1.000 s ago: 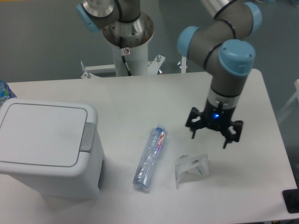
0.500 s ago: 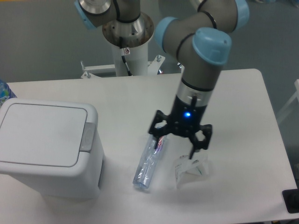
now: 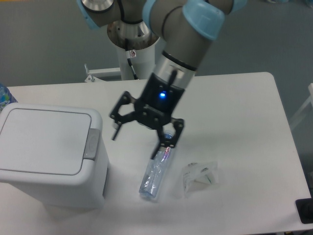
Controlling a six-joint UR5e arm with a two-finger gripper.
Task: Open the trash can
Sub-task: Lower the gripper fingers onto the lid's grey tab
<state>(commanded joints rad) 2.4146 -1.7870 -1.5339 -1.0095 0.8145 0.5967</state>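
The white boxy trash can [image 3: 49, 156] stands at the table's left front. Its flat lid [image 3: 44, 139] is closed, and the grey push-button tab [image 3: 91, 143] sits on its right rim. My gripper [image 3: 142, 139] hangs open and empty above the table, just right of the can and a little above the tab's height. One fingertip is near the tab, the other [image 3: 161, 149] is over the top of a bottle.
A crushed clear plastic bottle [image 3: 156, 169] lies on the table below the gripper. A crumpled clear wrapper [image 3: 199, 177] lies to its right. The robot's base column [image 3: 134, 54] stands at the back. A dark object [image 3: 304, 210] sits at the front right corner.
The arm has swung left across the table, from the right side over the wrapper and bottle to beside the trash can. The gripper stays open. The can's lid has not moved.
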